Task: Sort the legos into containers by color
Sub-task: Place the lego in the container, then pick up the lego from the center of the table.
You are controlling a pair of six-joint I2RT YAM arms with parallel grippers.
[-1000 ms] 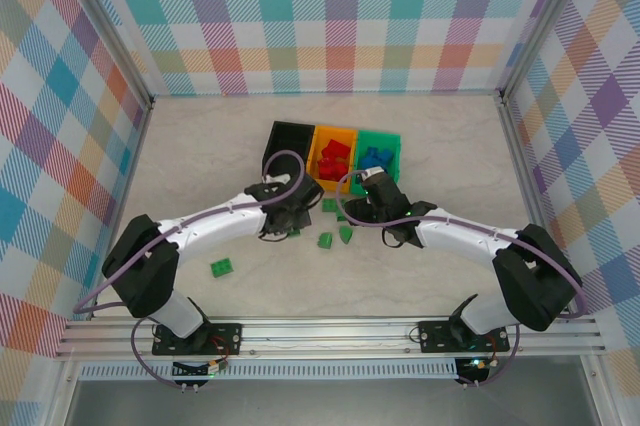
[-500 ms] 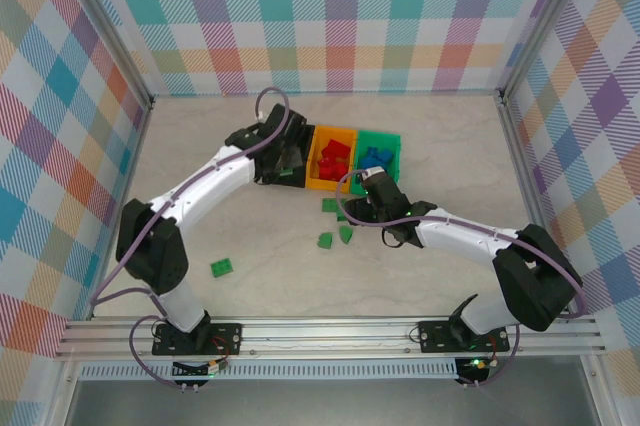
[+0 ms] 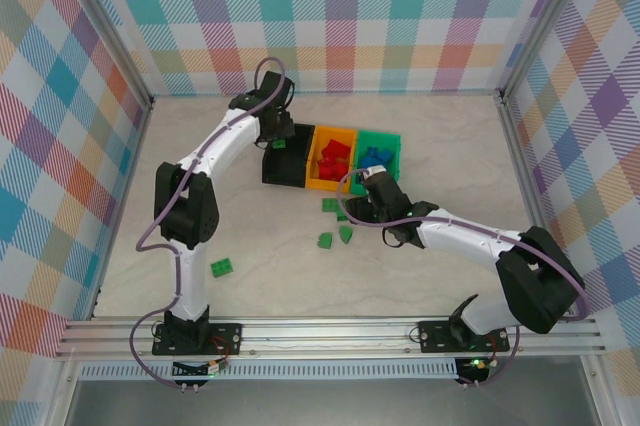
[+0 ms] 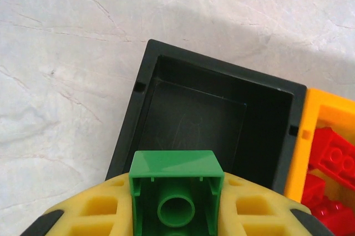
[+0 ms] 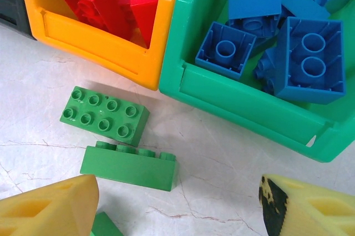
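Left wrist view tells it plainly: the left gripper (image 4: pixel 176 216) is clamped on a green lego (image 4: pixel 176 186), which hangs over the hollow of the black bin (image 4: pixel 194 119). The bin stands toward the far edge of the worktop (image 4: pixel 66 53). The piece is already over the hollow, so I can let it go here. Meanwhile the right gripper (image 5: pixel 177 208) hangs spread wide above two loose green legos (image 5: pixel 105 114), just beside the orange bin (image 5: pixel 100 39) and green bin (image 5: pixel 244 100).
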